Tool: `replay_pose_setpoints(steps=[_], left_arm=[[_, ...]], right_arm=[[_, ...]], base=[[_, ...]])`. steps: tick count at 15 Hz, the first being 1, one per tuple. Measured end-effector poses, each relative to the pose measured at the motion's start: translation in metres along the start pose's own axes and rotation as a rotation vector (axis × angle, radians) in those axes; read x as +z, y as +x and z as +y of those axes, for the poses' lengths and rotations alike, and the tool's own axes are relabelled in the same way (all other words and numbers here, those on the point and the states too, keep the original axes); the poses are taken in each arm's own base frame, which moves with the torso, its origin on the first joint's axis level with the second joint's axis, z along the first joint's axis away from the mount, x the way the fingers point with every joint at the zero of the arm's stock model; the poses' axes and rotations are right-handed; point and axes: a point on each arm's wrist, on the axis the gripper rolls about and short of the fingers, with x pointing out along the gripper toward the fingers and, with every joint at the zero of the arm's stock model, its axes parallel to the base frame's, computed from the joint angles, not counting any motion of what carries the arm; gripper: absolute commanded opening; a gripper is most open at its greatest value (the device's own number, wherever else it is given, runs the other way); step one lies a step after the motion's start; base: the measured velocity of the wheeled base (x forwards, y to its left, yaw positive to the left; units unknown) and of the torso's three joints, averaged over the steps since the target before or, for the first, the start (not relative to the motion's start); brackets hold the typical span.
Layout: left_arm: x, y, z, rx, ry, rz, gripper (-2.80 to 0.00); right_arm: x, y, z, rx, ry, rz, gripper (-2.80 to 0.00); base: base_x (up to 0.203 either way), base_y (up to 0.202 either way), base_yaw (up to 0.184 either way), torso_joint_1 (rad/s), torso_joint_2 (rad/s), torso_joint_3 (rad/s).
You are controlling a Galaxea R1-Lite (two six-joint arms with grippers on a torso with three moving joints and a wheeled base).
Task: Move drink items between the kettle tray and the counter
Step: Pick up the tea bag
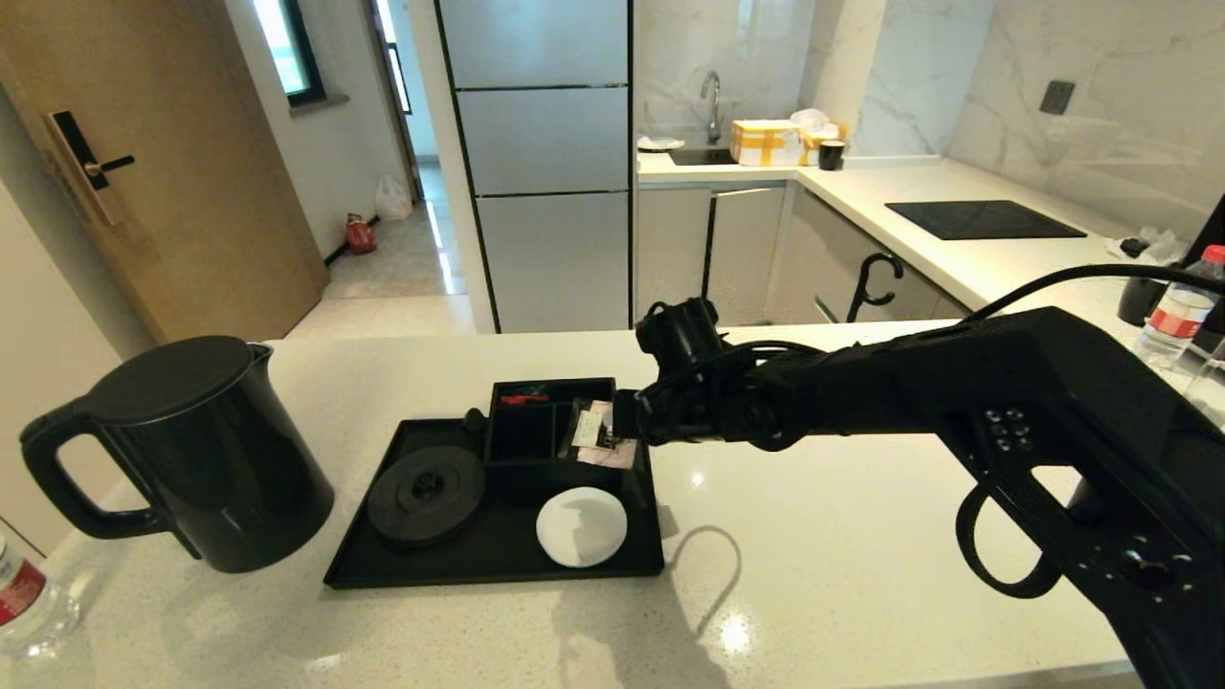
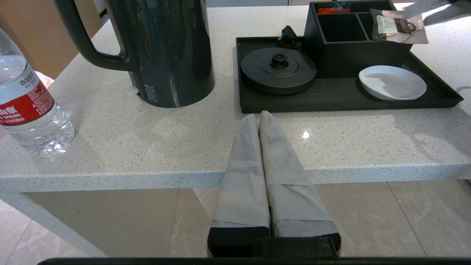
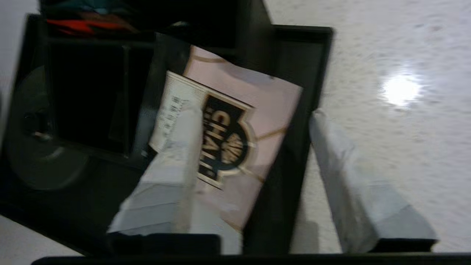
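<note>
I have the right gripper point(image 3: 250, 147) spread about halfway over the far right compartment of the divided box point(image 1: 536, 426), its taped fingers point(image 3: 176, 147) parted with nothing pinched between them. The tea sachet point(image 3: 235, 136) lies slanted across that compartment, one finger in front of its face and the other out beyond the tray's rim, so I judge it freed rather than held (contact with the nearer finger I cannot rule out).

The box sits at the back of the kettle tray point(image 1: 364, 565), behind the round kettle base point(image 1: 426, 493) and the white coaster point(image 1: 581, 526). The kettle point(image 1: 206, 450) stands on the counter point(image 1: 861, 574) just left of the tray, and a water bottle point(image 2: 27, 106) stands further left near the edge.

The left gripper point(image 2: 259, 121) waits with fingers pressed together, empty, at the counter's near edge.

To do this step well, I would lift the right gripper straight up without dragging the sachet, check that it has settled into the compartment rather than perching on the wall, then turn to the kettle.
</note>
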Motion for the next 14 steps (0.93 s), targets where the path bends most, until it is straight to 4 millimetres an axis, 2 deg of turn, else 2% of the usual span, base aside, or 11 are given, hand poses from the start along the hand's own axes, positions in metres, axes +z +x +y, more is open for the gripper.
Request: replay_pose_setpoints(steps=[5,11,12,14], left_arm=[[0.000,0.000,0.000,0.000,0.000,0.000,-2.80],[0.000,0.000,0.000,0.000,0.000,0.000,-2.80],[0.000,0.000,0.000,0.000,0.000,0.000,-2.80],[0.000,0.000,0.000,0.000,0.000,0.000,-2.80]], right_arm=[[-0.006,0.015,0.000,0.011,0.030,0.011,0.00],[-0.006,0.021,-0.001,0.000,0.042,0.002,0.00],[-0.005,0.022,0.000,0.001,0.043,-0.004,-2.80],[-0.005,0.022,0.000,0.001,0.044,-0.010,-2.80]], base=[[0.000,0.000,0.000,0.000,0.00,0.000],[0.000,0.000,0.000,0.000,0.00,0.000],[0.000,0.000,0.000,0.000,0.00,0.000],[0.000,0.000,0.000,0.000,0.00,0.000]])
